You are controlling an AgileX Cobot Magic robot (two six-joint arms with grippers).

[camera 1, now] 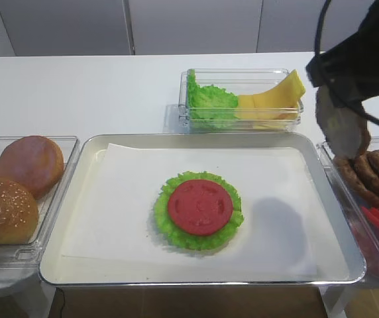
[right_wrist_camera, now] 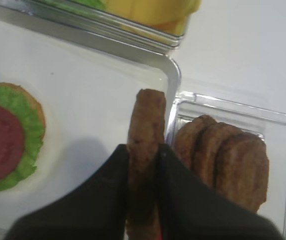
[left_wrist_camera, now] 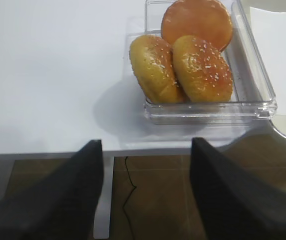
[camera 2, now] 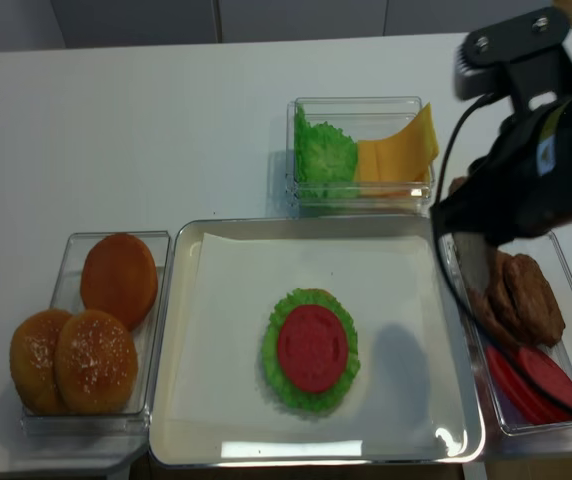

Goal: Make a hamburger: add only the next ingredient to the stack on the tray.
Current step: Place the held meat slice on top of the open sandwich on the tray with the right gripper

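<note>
The stack (camera 1: pixel 199 211) lies in the middle of the paper-lined metal tray (camera 1: pixel 203 138): a red tomato disc (camera 1: pixel 200 207) on ruffled green lettuce (camera 1: pixel 168 225). My right gripper (right_wrist_camera: pixel 144 150) is shut on a dark brown meat patty (right_wrist_camera: pixel 147 112), held on edge. In the high view the patty (camera 1: pixel 340 127) hangs from that gripper (camera 1: pixel 340 99) above the tray's right rim, right of and higher than the stack. My left gripper (left_wrist_camera: pixel 145 150) stands open and empty off the table's front edge, in front of the bun bin.
A clear bin of buns (camera 1: pixel 17 192) sits left of the tray. A bin with loose lettuce and yellow cheese (camera 1: pixel 242 99) stands behind it. On the right, a bin (camera 1: pixel 375 179) holds more patties and red tomato slices (camera 2: pixel 526 380).
</note>
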